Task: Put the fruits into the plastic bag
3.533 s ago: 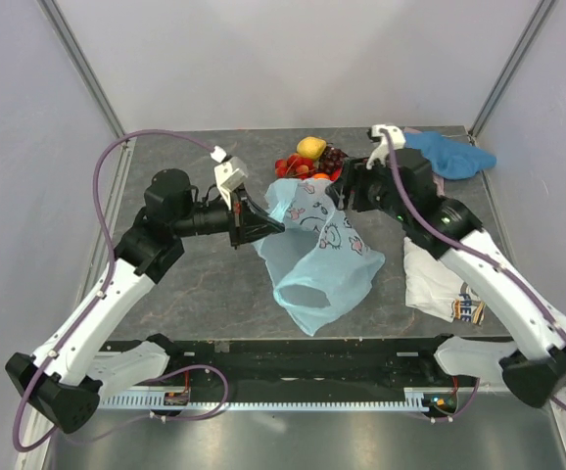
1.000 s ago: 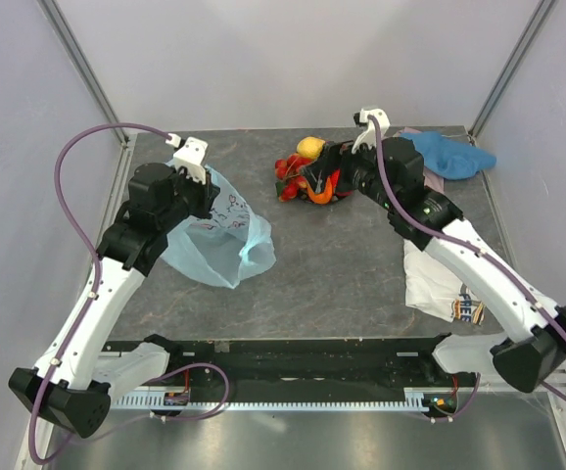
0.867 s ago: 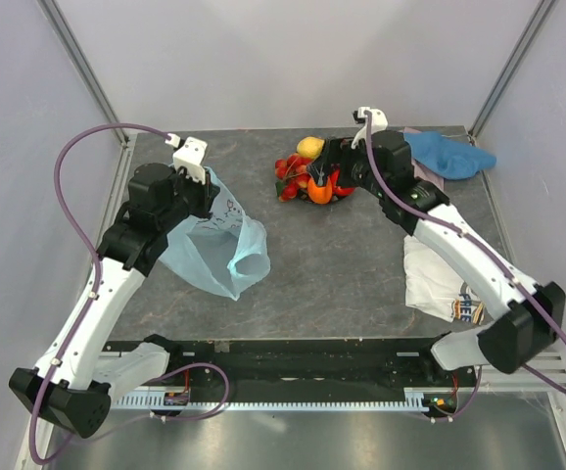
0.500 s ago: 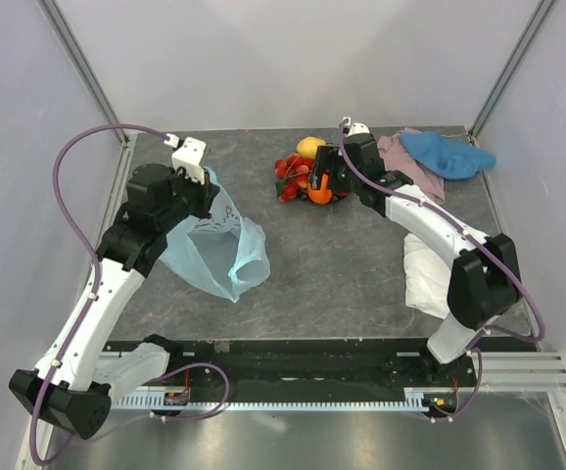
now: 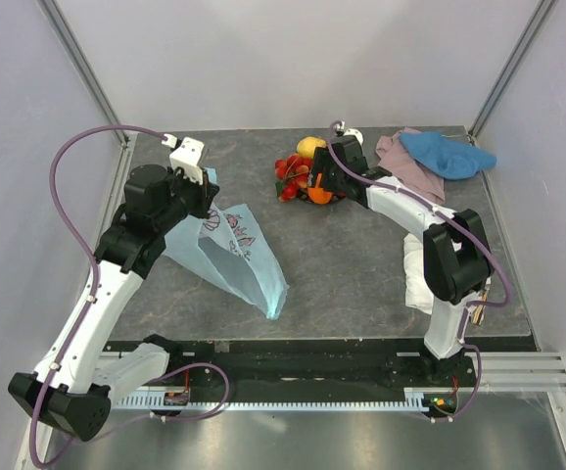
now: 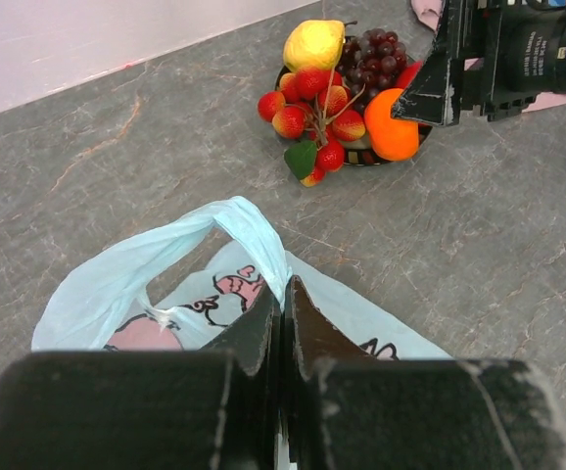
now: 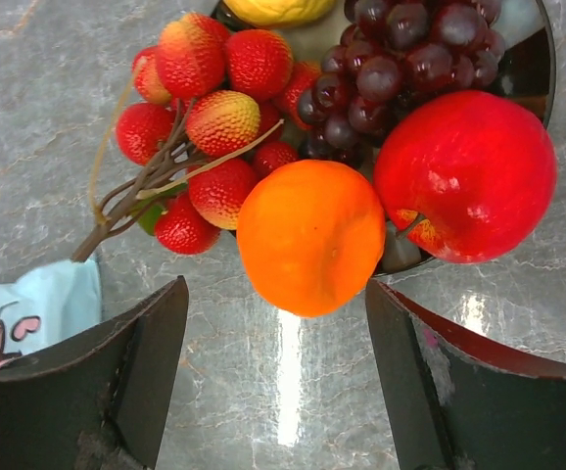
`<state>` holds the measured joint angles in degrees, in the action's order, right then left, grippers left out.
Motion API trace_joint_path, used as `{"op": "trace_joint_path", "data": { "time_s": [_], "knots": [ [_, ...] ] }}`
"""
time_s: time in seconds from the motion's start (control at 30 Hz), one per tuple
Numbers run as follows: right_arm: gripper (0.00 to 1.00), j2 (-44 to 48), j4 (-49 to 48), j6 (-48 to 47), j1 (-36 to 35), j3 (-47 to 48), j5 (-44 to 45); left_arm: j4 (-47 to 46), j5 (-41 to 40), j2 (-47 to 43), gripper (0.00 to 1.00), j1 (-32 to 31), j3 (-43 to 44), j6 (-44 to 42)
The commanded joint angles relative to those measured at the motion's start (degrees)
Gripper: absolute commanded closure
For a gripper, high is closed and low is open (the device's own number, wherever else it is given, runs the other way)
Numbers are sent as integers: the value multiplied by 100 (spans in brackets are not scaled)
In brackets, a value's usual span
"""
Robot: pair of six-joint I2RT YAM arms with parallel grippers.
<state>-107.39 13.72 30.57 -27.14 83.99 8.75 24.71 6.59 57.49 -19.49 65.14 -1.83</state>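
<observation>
The thin blue bag, printed with pink cartoons, trailed left of the fruit from the left claw, which was pinched tight on it, its mouth hidden. The right claw stood wide around the orange; the lemon was cut off.

Cut off and covered
Right wrist view: the top edge cuts the lemon, the plate is mostly covered, the plastic bag shows one corner. Left wrist view: the left gripper covers the bag's near part; the right gripper hides most of the apple.
</observation>
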Motion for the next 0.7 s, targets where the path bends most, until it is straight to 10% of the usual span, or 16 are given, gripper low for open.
{"op": "trace_joint_path", "data": {
  "time_s": [0.0,0.67],
  "knots": [
    [20,-203,-282,301,15,329,135,-283,106,-107,98,59,-37,-28],
    [23,-616,-246,722,24,514,478,-283,185,-98,99,76,-46,-20]
  ]
}}
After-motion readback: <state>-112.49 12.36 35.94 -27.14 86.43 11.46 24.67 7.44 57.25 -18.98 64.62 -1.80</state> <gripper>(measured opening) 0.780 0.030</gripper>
